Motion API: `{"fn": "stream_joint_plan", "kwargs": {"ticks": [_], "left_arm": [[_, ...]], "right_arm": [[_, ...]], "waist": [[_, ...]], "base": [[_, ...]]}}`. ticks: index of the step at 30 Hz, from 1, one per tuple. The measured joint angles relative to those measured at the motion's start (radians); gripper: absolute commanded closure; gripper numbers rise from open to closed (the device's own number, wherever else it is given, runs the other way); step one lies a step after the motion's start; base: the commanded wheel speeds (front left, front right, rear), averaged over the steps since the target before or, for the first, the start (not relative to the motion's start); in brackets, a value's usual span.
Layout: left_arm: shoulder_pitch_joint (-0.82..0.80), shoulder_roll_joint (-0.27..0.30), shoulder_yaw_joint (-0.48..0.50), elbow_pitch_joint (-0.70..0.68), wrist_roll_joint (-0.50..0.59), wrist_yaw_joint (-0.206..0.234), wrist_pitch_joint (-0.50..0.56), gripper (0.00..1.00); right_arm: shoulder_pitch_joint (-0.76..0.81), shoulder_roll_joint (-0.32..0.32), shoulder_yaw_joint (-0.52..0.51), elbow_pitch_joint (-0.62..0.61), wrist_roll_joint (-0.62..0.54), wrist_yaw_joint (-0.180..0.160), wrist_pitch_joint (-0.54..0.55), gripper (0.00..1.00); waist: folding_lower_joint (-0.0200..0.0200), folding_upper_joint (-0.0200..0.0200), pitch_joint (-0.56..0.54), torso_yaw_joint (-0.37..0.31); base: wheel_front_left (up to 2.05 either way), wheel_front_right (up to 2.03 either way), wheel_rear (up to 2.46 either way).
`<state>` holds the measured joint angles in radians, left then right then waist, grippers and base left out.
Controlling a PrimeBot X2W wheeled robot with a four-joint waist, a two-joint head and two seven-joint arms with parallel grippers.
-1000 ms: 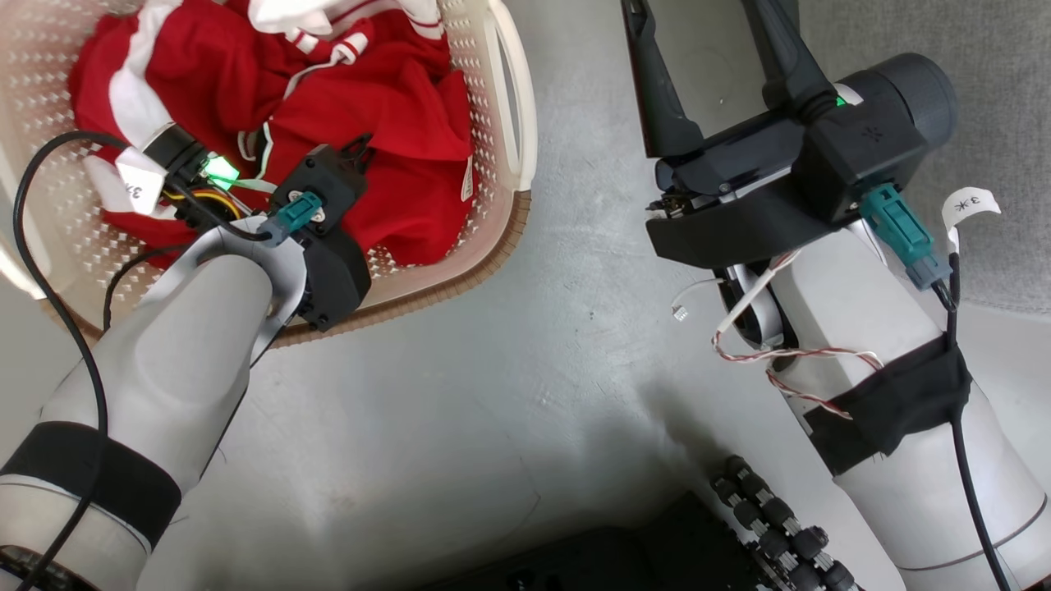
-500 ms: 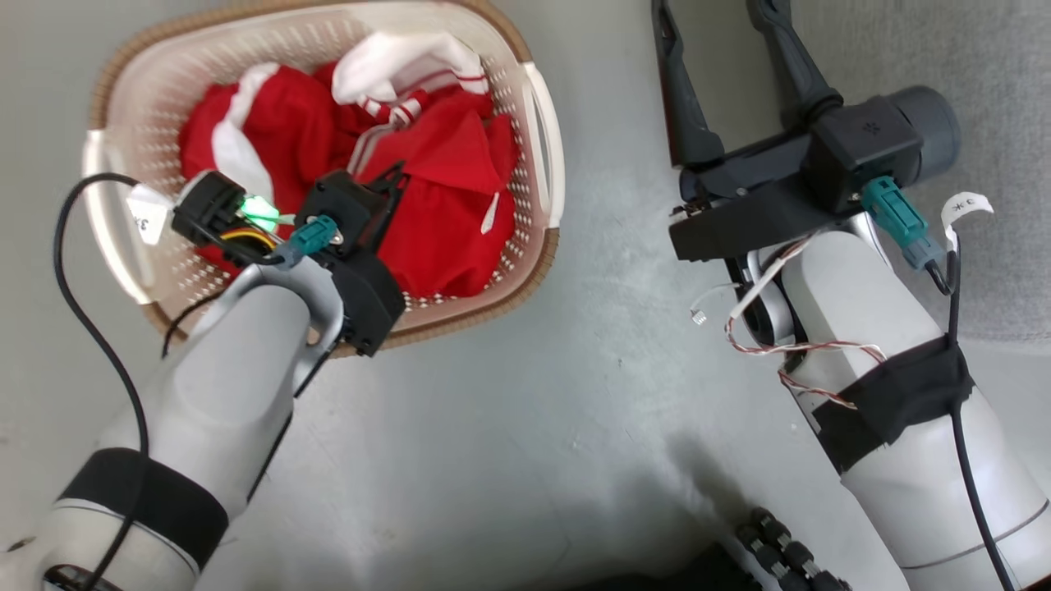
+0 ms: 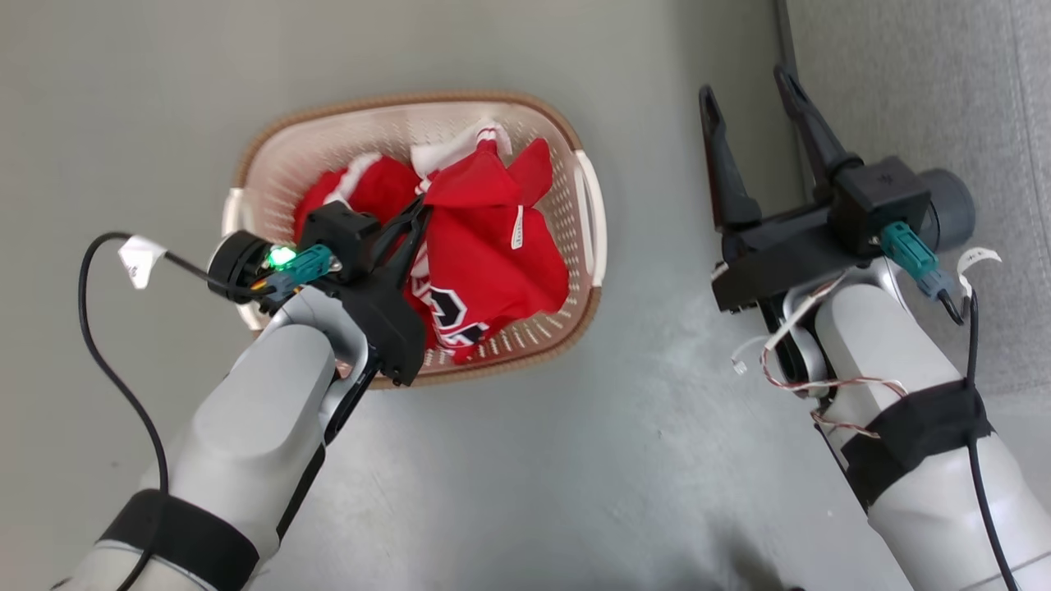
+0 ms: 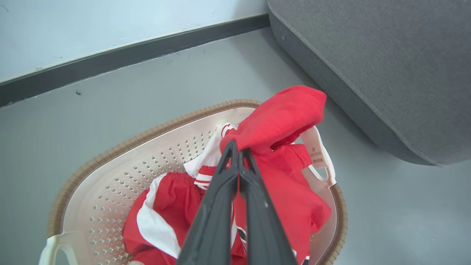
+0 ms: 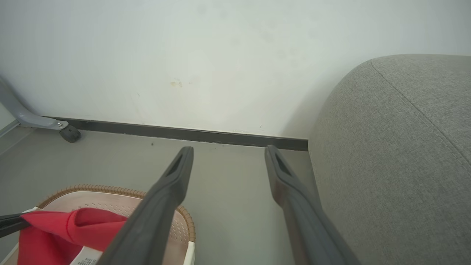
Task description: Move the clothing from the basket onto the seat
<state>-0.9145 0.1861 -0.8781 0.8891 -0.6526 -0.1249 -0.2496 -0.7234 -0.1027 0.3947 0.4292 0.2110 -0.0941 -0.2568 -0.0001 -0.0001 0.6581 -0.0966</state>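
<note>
Cable tag (image 3: 141, 256): white paper slip on the left arm's cable; its marks are too small to read.
Left gripper (image 3: 417, 218): fingers pressed together on a fold of the clothing (image 3: 493, 254), held up over the basket (image 3: 394, 107).
Clothing: red, the rest lying in the basket; black white-edged numerals (image 3: 447, 316) show, but the digits are unclear; the care label (image 3: 518, 238) print is illegible.
Right gripper (image 3: 743, 82): fingers spread wide, empty, beside the seat (image 3: 903, 98).
Change: the camera has pulled back; a second ago the Left gripper was down in the pile, and now the fold is raised and the numerals are exposed.

Head camera high, looking down, wrist cameras low, facing wall (image 5: 220, 55), all sharing basket (image 3: 361, 135)
</note>
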Motion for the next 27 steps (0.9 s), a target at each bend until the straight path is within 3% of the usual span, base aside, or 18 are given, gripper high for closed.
{"fn": "stream_joint_plan", "kwargs": {"ticks": [9,27], "left_arm": [[0.079,-0.006,0.112,-0.024,-0.1,0.0,0.0,1.0],[0.24,-0.03,0.295,-0.054,-0.165,0.001,0.0,1.0]], "right_arm": [[0.067,-0.019,-0.022,0.051,0.024,0.029,0.0,0.0],[0.232,-0.024,-0.054,0.125,0.064,0.079,0.0,0.0]], "waist": [[0.0,0.0,-0.129,0.054],[-0.0002,0.0,-0.392,0.141]], "base": [[0.0,0.0,0.0],[0.0,0.0,0.0]]}}
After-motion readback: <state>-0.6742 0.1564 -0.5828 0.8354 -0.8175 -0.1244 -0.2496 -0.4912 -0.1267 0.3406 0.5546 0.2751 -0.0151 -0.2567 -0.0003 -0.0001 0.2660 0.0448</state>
